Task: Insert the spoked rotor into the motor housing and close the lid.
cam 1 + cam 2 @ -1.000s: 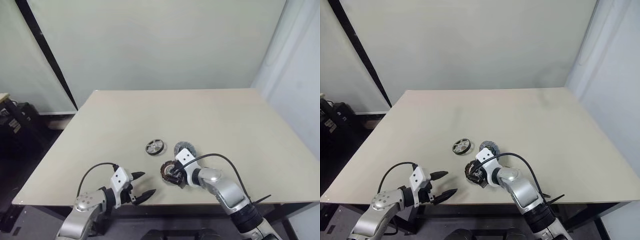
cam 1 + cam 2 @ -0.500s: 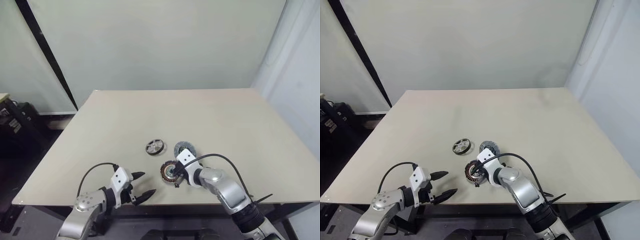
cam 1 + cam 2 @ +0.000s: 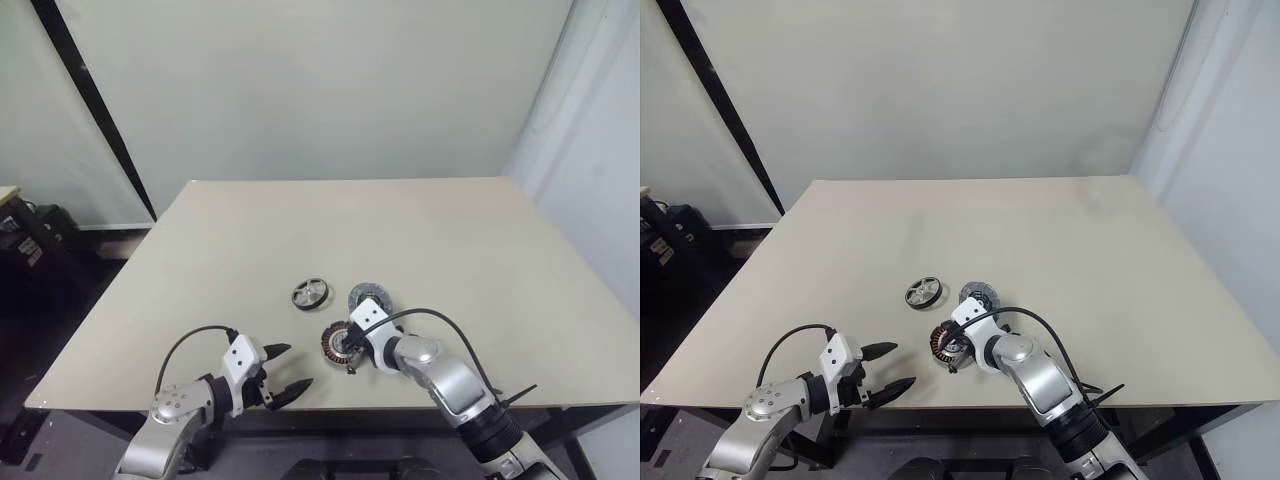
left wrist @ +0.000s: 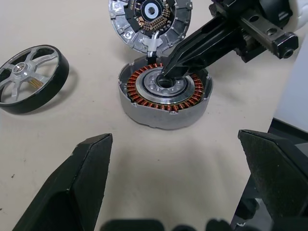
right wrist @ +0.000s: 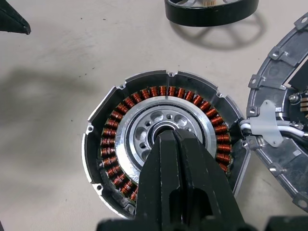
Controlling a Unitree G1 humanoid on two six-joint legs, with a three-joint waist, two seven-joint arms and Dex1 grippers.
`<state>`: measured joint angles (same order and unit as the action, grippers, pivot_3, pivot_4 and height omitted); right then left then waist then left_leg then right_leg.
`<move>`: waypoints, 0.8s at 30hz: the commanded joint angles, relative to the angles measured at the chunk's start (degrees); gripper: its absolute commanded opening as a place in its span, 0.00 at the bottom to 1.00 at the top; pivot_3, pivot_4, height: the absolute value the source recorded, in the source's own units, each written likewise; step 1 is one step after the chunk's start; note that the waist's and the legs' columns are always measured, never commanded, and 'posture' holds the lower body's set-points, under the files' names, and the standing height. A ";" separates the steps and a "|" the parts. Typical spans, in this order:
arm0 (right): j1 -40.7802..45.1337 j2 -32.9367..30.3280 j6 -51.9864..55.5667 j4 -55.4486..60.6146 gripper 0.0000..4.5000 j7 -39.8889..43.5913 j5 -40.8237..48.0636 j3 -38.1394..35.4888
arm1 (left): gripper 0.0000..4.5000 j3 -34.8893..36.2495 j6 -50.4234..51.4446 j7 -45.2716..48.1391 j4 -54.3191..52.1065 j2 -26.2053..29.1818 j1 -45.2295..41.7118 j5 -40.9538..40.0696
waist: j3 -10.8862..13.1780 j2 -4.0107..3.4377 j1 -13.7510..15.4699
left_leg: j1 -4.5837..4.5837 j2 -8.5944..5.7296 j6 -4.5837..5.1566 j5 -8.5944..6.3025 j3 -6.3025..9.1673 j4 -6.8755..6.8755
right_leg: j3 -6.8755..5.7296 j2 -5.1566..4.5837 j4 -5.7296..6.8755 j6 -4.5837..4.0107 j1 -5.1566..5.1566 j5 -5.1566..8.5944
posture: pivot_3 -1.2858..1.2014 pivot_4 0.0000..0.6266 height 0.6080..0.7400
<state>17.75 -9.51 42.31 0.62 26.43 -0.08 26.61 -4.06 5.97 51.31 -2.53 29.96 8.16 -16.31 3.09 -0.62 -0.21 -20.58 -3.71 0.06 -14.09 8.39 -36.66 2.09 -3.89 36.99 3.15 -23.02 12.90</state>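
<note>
The motor housing [image 5: 163, 144], a squat round part with copper windings around a silver hub, lies near the table's front edge. My right gripper [image 5: 166, 136] is shut, its joined tips resting over the hub's centre hole; it grips nothing. The lid [image 4: 150, 21], a grey disc, lies touching the housing's far side, joined to it by a white wire. The spoked rotor [image 3: 310, 293], silver with a dark rim, lies flat to the left of the lid. My left gripper [image 3: 298, 365] hovers open and empty at the table's front edge, left of the housing.
The beige table [image 3: 450, 240] stretches bare behind and beside the three parts. A black cable loops over each forearm. A dark slanted post [image 3: 95, 110] and dark equipment [image 3: 25, 250] stand off the table's left side.
My right gripper's fingers have closed from straddling the housing to shut over its centre. The left arm and the three parts have not moved.
</note>
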 commanded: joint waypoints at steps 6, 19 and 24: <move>1.04 0.71 -0.06 1.85 0.01 -0.37 -0.30 -0.61 | 1.00 0.23 -1.16 -0.04 -0.58 -0.17 -0.53 0.34 | 0.00 0.00 -0.01 | 0.00 0.02 0.00 0.00 0.00 -0.01 | 0.00 0.02 0.00 -0.02 0.00 -0.01 | 0.52 0.00 1.00; 2.06 0.76 1.22 2.70 0.01 0.87 -0.52 1.04 | 1.00 -0.08 -1.39 -0.07 -0.40 -0.47 -0.54 0.67 | 0.00 0.00 -0.02 | -0.01 0.11 0.00 0.00 -0.03 0.00 | -0.01 0.08 0.00 -0.08 -0.03 -0.05 | 0.52 0.00 1.00; 2.49 1.50 0.54 1.48 0.01 0.14 -1.00 1.21 | 1.00 -0.10 -1.43 -0.24 -0.59 -0.58 -0.40 0.68 | 0.00 0.00 -0.03 | 0.00 0.13 0.00 0.00 -0.03 0.00 | -0.01 0.11 0.00 -0.09 -0.04 -0.06 | 0.52 0.00 1.00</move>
<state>18.78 -8.64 44.05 1.34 27.21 -0.57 27.93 -4.27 5.60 51.27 -2.39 29.35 8.18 -16.18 3.09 -0.62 -0.24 -20.58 -3.58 0.05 -14.09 8.36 -36.66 2.08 -3.78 36.99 3.05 -23.07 12.85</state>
